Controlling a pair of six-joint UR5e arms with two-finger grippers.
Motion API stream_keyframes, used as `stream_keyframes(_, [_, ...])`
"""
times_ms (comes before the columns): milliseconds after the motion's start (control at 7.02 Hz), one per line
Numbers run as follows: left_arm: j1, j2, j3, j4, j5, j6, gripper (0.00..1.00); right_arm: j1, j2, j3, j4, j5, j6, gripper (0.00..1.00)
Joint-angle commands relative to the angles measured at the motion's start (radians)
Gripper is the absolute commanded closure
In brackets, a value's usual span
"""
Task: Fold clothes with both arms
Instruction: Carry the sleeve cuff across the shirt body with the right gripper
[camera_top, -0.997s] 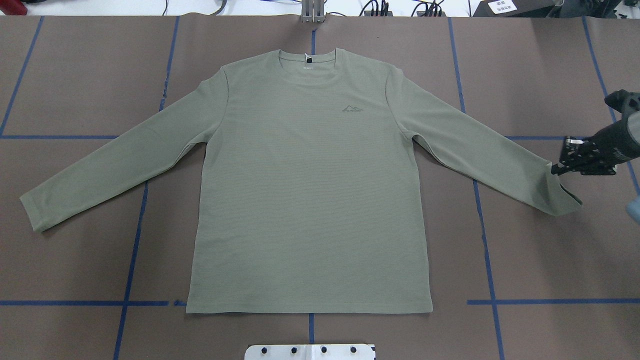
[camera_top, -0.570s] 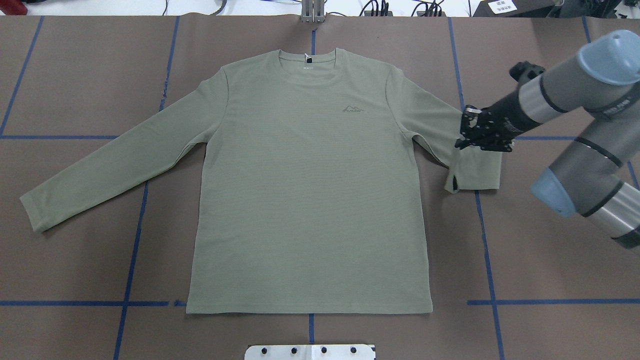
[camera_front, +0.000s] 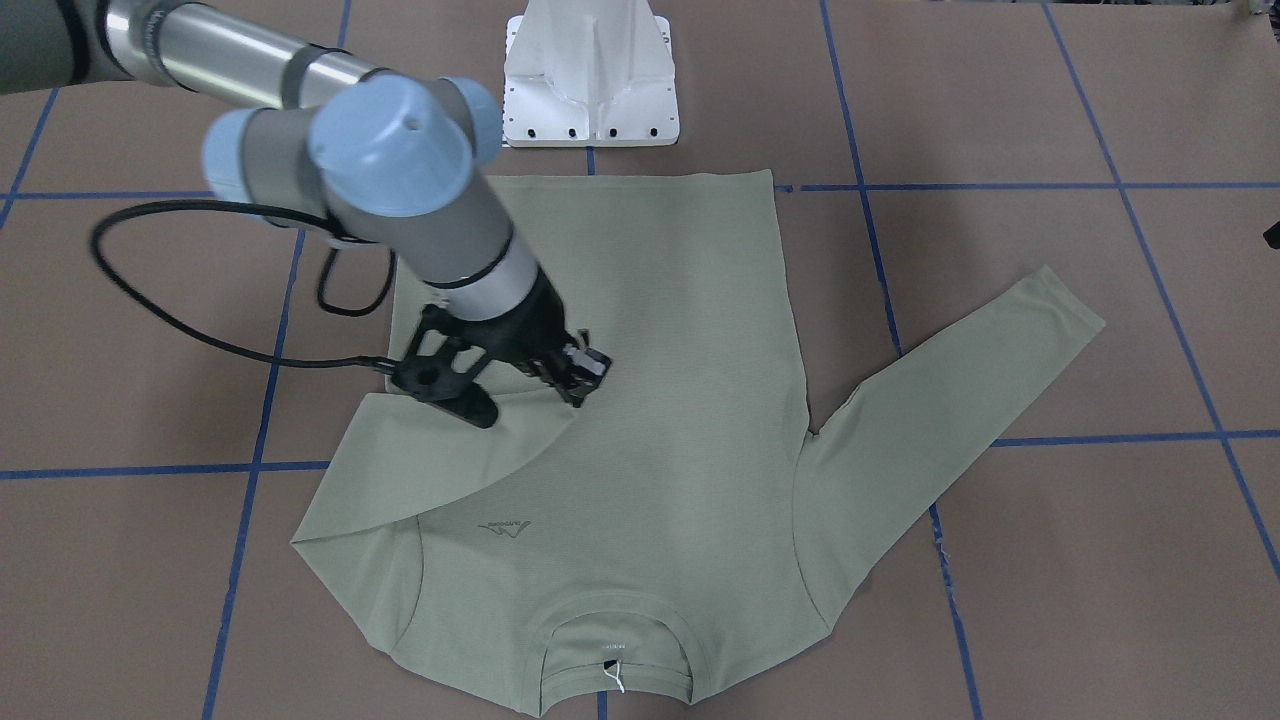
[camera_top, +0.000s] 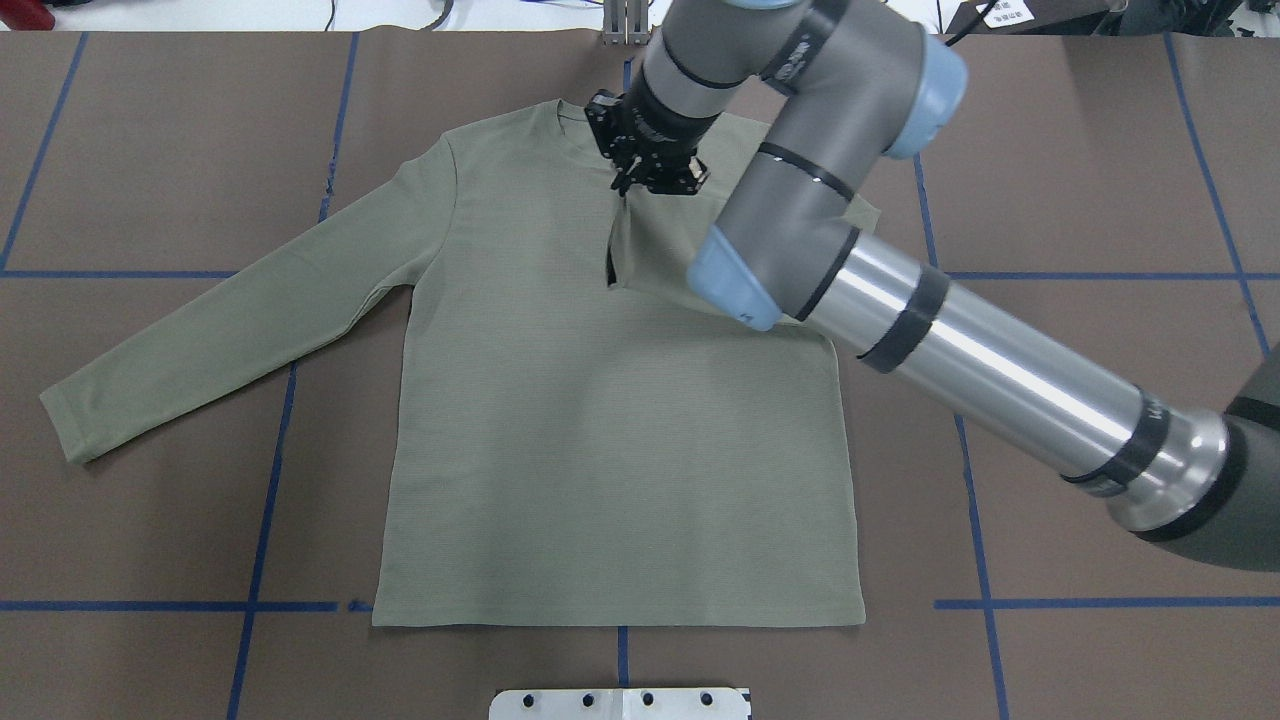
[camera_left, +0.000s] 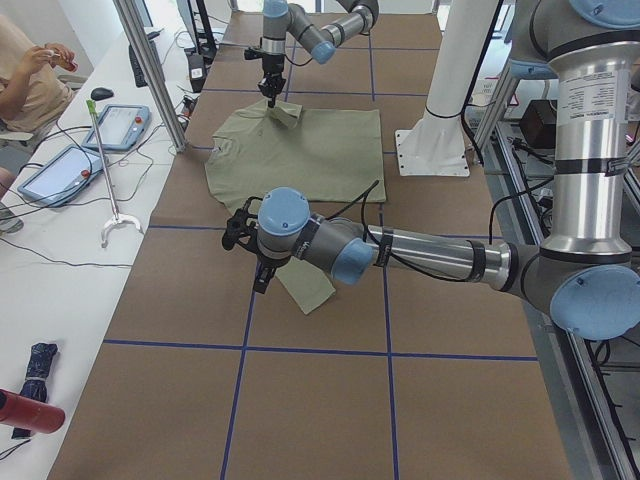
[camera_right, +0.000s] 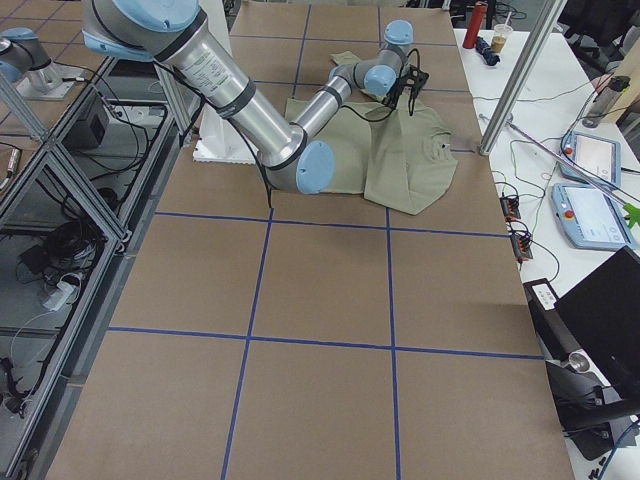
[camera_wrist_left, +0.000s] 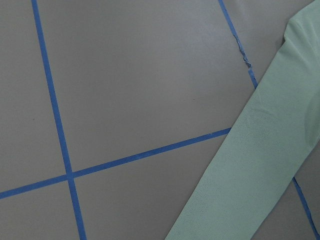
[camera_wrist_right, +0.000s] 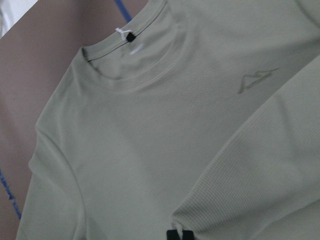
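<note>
The sage-green long-sleeved shirt (camera_top: 600, 420) lies flat, front up, with its collar at the far edge. My right gripper (camera_top: 632, 178) is shut on the cuff of the shirt's right sleeve (camera_top: 655, 250) and holds it just above the chest, below the neckline (camera_wrist_right: 135, 65). That sleeve is folded inward over the body (camera_front: 440, 460). In the right wrist view the black fingertips (camera_wrist_right: 172, 235) pinch the cuff. The other sleeve (camera_top: 220, 320) lies stretched out flat. My left gripper (camera_left: 260, 272) shows only in the exterior left view, above the table near that sleeve's cuff. It is open.
The white pedestal base (camera_top: 620, 703) stands at the near table edge. Blue tape lines (camera_top: 260, 520) grid the brown table cover. A side table with tablets (camera_left: 115, 125) and a seated person (camera_left: 30, 70) lies beyond the far edge.
My right gripper has carried the sleeve cuff from the table's far right, leftward and up across the chest to near the collar. The rest of the shirt has not moved.
</note>
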Motion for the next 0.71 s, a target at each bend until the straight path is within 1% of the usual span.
stream_keyframes(0, [0.0,0.004,0.001,0.0,0.001,-0.001,0.0,-0.113,0.16,-0.212,0.132,-0.136,0.007,1.0])
stream_keyframes(142, [0.0,0.004,0.0,0.0,0.001,0.0,0.0,-0.142,0.173,-0.241,0.168,-0.191,0.007,1.0])
stream_keyframes(285, [0.0,0.004,0.003,0.0,0.001,-0.001,0.0,-0.166,0.203,-0.301,0.227,-0.243,0.007,1.0])
stream_keyframes(427, [0.001,0.004,0.007,0.0,-0.001,-0.001,0.0,-0.187,0.213,-0.329,0.254,-0.294,0.006,1.0])
stream_keyframes(570, [0.003,0.004,0.018,0.003,0.001,-0.003,0.0,-0.196,0.215,-0.334,0.257,-0.314,0.006,0.05])
